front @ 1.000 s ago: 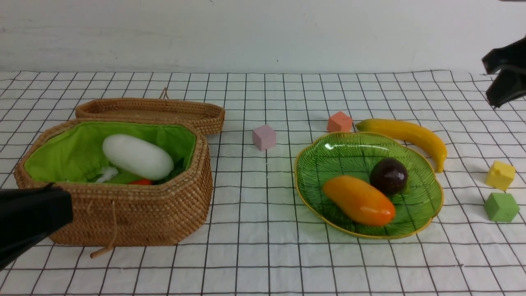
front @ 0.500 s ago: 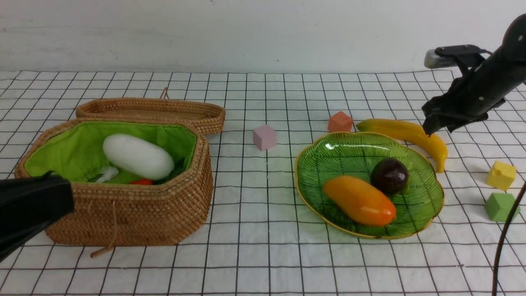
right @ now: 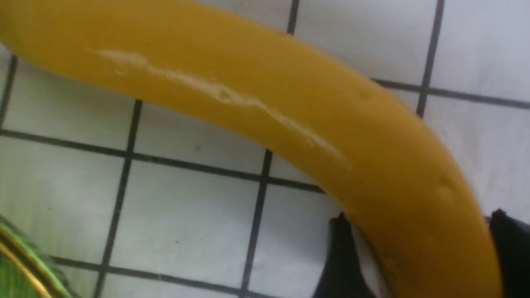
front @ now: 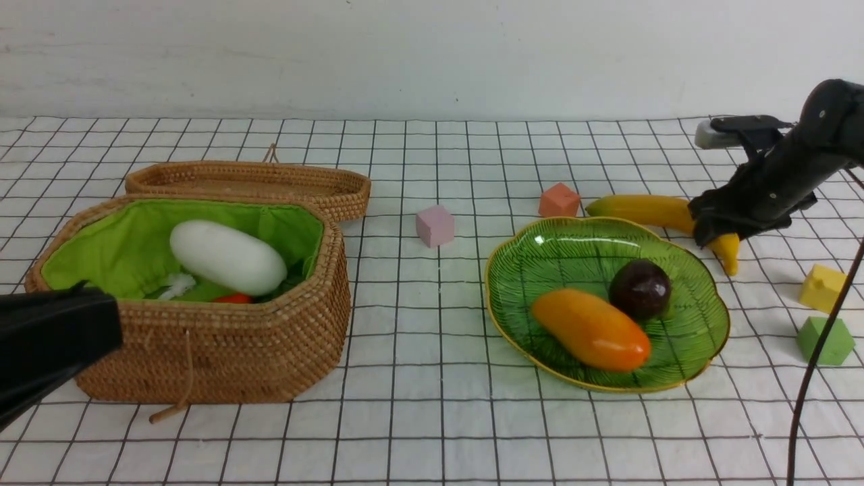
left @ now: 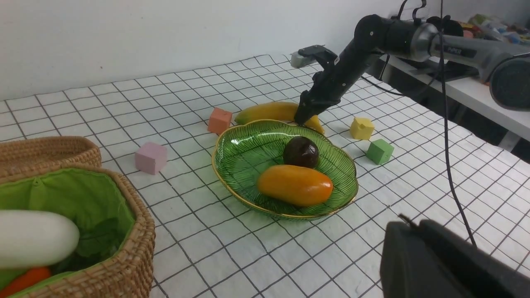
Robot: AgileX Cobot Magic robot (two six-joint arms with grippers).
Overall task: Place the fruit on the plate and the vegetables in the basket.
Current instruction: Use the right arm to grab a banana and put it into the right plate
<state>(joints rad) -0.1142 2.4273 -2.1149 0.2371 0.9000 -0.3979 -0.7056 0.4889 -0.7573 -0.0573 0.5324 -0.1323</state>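
Yellow banana (front: 648,210), long and curved, lies between the right claw's (front: 714,236) parted fingers.

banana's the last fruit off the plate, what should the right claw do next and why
Probably close on the banana: the right claw is open, its fingers either side of the fruit near one end, which lies on the cloth beside the plate.

So my yellow banana (front: 648,210) is lying flat on the cloth just behind the green leaf plate (front: 540,270), not on it yet. Orange mango (front: 590,329) and dark purple mangosteen (front: 639,289) sit on the plate, touching. White radish (front: 227,257) and a bit of carrot (front: 233,298) lie inside the wicker basket (front: 216,351).
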